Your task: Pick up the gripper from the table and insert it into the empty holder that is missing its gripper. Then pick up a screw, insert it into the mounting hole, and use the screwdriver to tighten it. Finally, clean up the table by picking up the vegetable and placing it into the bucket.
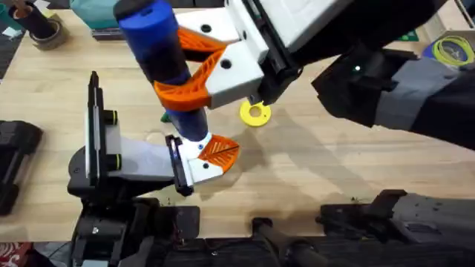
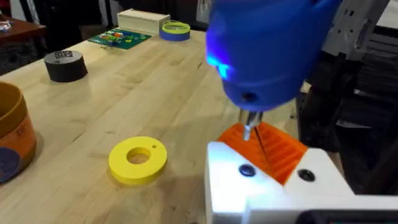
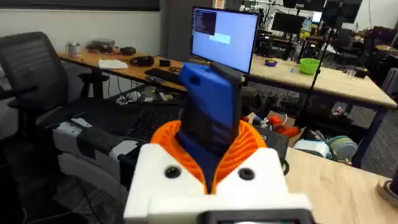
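Left gripper (image 1: 202,157), jaws spacing unreadable, lies low on the table, its white holder (image 2: 261,180) carrying the orange gripper (image 2: 273,149). Screwdriver (image 1: 165,63) stands near-upright at its 12 o'clock, tip (image 2: 247,132) just above the wedge, pinched between the right gripper's (image 1: 200,70) orange pads. Yellow disc (image 1: 254,113) at 1 o'clock. Bucket (image 2: 11,140) farther off. No legible writing.

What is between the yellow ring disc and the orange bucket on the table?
In the left wrist view, the stretch between the yellow ring disc and the orange bucket is bare wooden table; nothing lies there.
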Robot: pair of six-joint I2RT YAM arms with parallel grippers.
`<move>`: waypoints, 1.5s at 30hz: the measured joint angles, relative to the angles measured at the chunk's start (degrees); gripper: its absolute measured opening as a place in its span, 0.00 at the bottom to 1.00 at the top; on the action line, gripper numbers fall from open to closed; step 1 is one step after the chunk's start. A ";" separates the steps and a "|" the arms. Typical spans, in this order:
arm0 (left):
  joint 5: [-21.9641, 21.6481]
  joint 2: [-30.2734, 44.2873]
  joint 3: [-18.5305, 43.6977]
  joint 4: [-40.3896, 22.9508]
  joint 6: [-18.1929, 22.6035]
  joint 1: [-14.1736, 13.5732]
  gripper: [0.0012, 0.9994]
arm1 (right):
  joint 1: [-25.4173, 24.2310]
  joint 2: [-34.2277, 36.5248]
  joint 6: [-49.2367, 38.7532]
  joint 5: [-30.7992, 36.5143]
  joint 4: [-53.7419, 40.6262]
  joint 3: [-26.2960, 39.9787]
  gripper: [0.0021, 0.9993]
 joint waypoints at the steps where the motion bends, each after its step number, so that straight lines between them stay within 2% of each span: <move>1: 0.00 0.02 0.00 0.00 0.00 0.00 0.01 | 0.00 0.02 0.00 0.00 0.21 0.00 0.02; 45: 0.00 0.00 0.00 0.00 0.00 0.00 0.01 | 1.14 0.00 -4.37 -0.44 0.11 -3.13 0.02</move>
